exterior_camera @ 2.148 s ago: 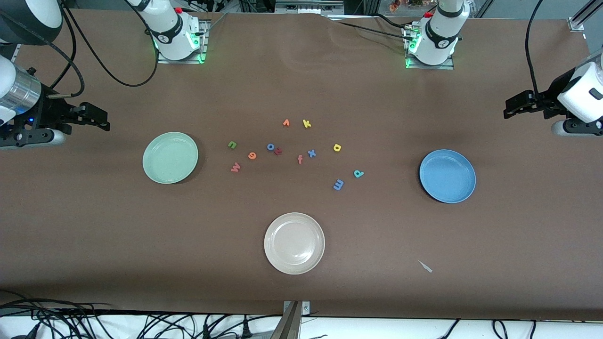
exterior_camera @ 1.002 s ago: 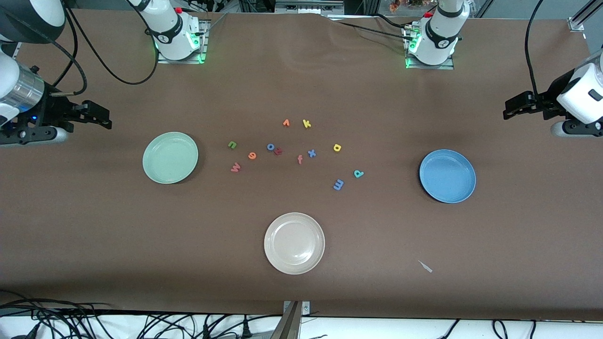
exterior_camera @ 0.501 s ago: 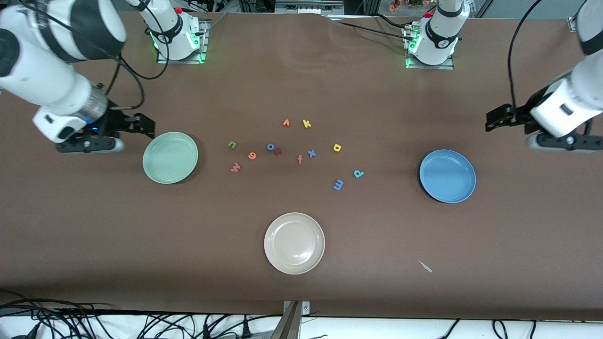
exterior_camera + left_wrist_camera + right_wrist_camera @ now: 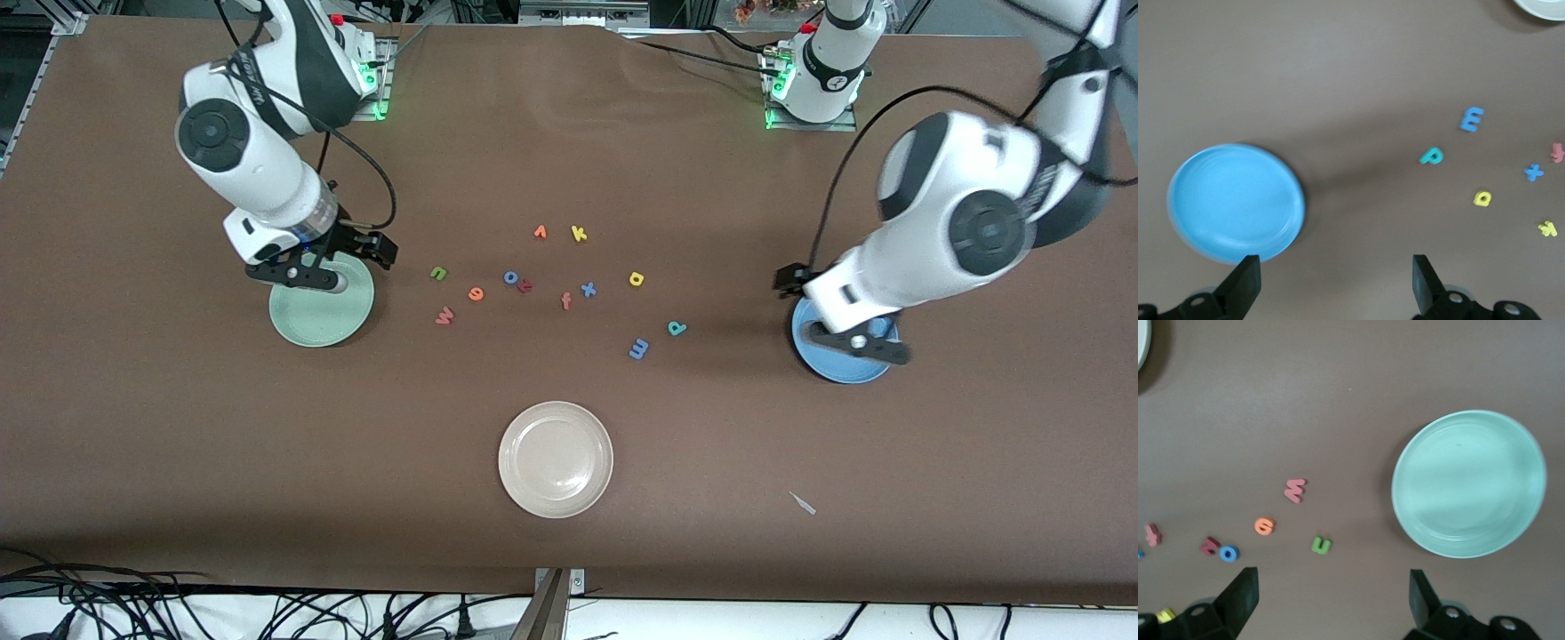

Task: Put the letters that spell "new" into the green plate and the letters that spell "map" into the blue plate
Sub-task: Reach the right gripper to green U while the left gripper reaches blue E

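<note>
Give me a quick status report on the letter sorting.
Left gripper open over blue plate; right gripper open over green plate. All letters on table, plates empty. Nothing blocking.

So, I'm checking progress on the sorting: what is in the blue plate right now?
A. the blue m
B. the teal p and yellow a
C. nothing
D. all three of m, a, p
C: the blue plate is bare, with the m, p and a on the table.
</note>
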Controlling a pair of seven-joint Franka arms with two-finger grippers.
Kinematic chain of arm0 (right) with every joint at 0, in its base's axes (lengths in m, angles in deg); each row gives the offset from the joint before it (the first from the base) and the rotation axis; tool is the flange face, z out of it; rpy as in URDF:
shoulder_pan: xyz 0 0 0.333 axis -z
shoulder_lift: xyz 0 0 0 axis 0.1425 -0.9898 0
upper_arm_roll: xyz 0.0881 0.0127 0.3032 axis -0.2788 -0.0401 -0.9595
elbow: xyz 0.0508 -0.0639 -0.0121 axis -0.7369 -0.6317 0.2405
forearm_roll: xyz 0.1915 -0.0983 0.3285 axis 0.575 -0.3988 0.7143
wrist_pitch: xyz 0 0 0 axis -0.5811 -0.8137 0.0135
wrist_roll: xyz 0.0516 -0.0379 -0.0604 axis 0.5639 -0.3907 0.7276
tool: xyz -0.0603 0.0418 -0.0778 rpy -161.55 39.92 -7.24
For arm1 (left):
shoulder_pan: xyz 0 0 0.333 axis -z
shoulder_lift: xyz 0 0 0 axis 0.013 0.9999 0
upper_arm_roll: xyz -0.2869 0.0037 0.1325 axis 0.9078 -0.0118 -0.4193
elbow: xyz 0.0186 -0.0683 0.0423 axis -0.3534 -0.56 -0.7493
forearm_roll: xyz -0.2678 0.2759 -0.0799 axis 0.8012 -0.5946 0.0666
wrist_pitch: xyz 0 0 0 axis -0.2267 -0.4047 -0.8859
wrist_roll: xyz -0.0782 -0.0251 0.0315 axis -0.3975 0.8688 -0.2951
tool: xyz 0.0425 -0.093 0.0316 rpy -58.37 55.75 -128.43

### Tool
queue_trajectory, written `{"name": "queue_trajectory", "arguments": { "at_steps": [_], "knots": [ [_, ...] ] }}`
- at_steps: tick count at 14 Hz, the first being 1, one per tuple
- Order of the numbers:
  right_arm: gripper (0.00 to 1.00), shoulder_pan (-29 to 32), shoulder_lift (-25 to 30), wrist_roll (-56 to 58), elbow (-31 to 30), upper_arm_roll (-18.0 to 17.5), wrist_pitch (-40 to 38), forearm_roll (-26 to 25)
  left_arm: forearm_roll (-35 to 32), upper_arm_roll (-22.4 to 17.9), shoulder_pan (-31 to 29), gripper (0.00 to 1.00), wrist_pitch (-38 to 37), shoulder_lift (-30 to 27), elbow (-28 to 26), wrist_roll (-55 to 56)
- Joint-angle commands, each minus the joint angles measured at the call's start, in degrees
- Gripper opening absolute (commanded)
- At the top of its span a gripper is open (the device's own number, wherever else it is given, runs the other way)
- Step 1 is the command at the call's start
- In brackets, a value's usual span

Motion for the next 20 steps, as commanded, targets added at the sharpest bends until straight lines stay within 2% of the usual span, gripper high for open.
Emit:
{"name": "queue_trajectory", "arguments": {
  "at_steps": [1, 3, 6, 11, 13, 16, 20],
  "knots": [
    [1.0, -2.36, -2.6, -7.41, -5.74, -0.05, 10.74, -0.85, 0.6, -0.69, 4.59, 1.0, 4.47, 4.79, 2.9, -0.87],
    [1.0, -4.65, -5.06, -12.78, -8.57, -0.05, 17.71, -0.94, 0.51, -0.69, 7.85, 1.0, 9.75, 8.39, 2.9, -1.4],
    [1.0, -6.5, -7.52, -15.78, -8.66, 0.03, 18.78, -1.64, 0.6, -0.78, 10.67, 1.0, 15.38, 11.82, 2.9, -1.22],
    [1.0, -7.65, -10.96, -23.08, -11.03, 0.03, 23.61, -8.31, 0.69, -0.78, 14.36, 1.0, 26.19, 17.19, 2.46, 0.53],
    [1.0, -7.65, -11.13, -23.17, -12.44, 0.03, 25.37, -8.5, 0.08, -0.78, 14.81, 1.0, 29.7, 19.12, 2.38, 3.51],
    [1.0, -7.65, -11.48, -23.17, -12.97, 0.12, 25.99, -8.5, -0.28, -0.86, 16.03, 1.0, 31.3, 21.06, 2.11, 3.61],
    [0.99, -7.65, -12.98, -23.17, -16.39, 0.3, 32.57, -8.5, -1.68, -1.21, 17.18, 1.0, 31.48, 23.7, 2.64, 3.61]
  ]
}}
